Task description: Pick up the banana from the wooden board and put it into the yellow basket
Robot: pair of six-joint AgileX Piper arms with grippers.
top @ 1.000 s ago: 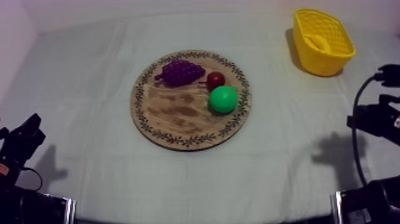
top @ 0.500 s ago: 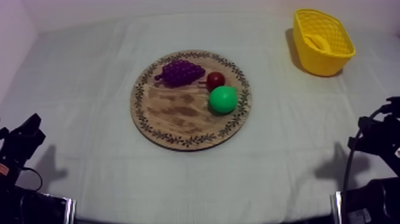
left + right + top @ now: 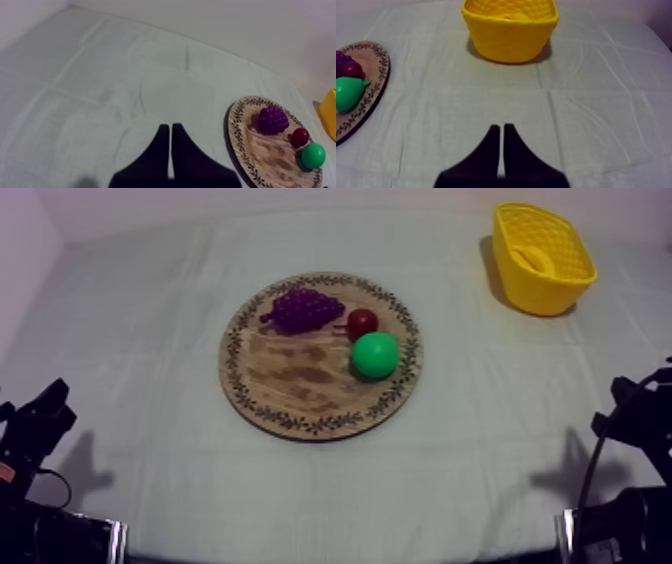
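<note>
Biggest thing first: the table (image 3: 150,338) under its grey-white cloth, with nothing going on over the middle of it. In the centre sits the round wooden board (image 3: 300,393) with the patterned rim. The yellow basket (image 3: 562,288) stands well apart from it, at the far right side.

Both arms sit low at their own edges of the table, nowhere near the board or the basket. The left gripper (image 3: 171,131) has its two black fingers pressed together into a narrow wedge with nothing between them, pointing over bare cloth with the board off to one side. Same deal with the right gripper (image 3: 501,129): fingers together, holding nothing, aimed at the basket from a fair way off.

Now the task's thing. There's no banana on the board. Inside the basket there's a paler yellow curved shape against the wall, and I read that as the banana (image 3: 535,259), though most of it is hidden by the rim.

Left on the board: the bunch of grapes (image 3: 302,308) at the far edge, the green pear (image 3: 375,355) nearer the right rim, and the small red fruit (image 3: 362,322) tucked between them.

So by my read the job's basically done, nothing left to pick or drop.
</note>
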